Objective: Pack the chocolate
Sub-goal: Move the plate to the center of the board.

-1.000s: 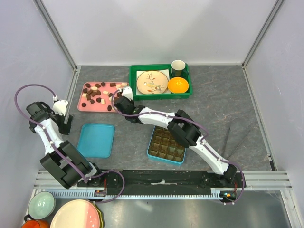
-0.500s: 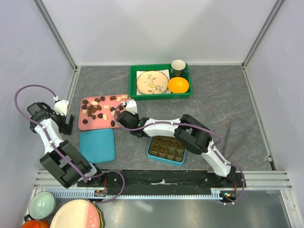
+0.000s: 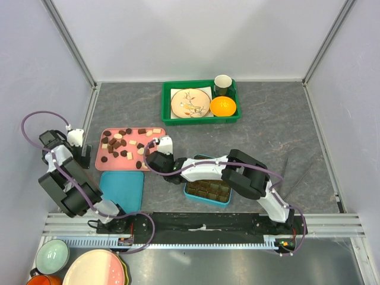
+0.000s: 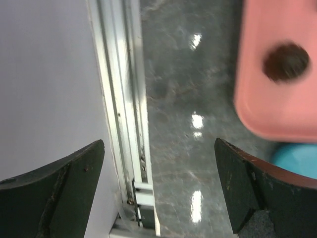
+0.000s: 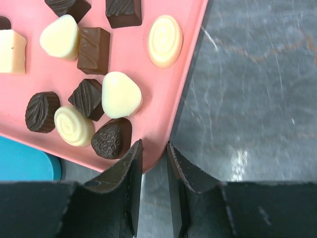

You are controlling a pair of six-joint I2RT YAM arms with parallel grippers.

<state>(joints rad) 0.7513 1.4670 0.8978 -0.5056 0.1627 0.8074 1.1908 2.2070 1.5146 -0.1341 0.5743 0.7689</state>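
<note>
**Tray rim pinched, chocolate not yet packed**

Found the chocolate (image 5: 121,94) lying loose in a single layer on the pink tray (image 5: 156,99), left of table centre, none lifted. Mixed dark, milk and white, in squares, rounds and a heart shape, with ribbed or swirled tops.

Judged light, rigid and smooth-skinned. Easy to scuff or dent, likely to skid on slick plastic and to squirt out of a hard squeeze. Best taken one at a time across two opposite flat sides, low on the body, with mild force. Avoid domed tops. Bunched close near the tray corner, so start with outliers or risk nudging neighbours.

Noting the right gripper (image 5: 153,153) closed narrow on the tray's right rim by the near corner. One finger inside beside a dark textured piece (image 5: 111,139), the other outside over bare table. Gripping tray, not a sweet. Probably repositioning the tray for picking, a guess only.

Noting the left gripper (image 4: 159,148) spread wide with nothing between the fingers, hanging by the left wall rail just off the tray's left corner. One dark piece (image 4: 286,62) caught in that wrist view.

Further out:
- Right of the tray, a blue compartment box (image 3: 208,201), partly under the right arm. Brown cells, cannot tell whether filled or bare insert.
- Blue lid (image 3: 122,189) just on the near side of the tray. Touching or not, cannot tell.
- At the back, a green bin (image 3: 168,101) with an orange (image 3: 222,107) bowl, a plate and a mug, irrelevant here.
</note>
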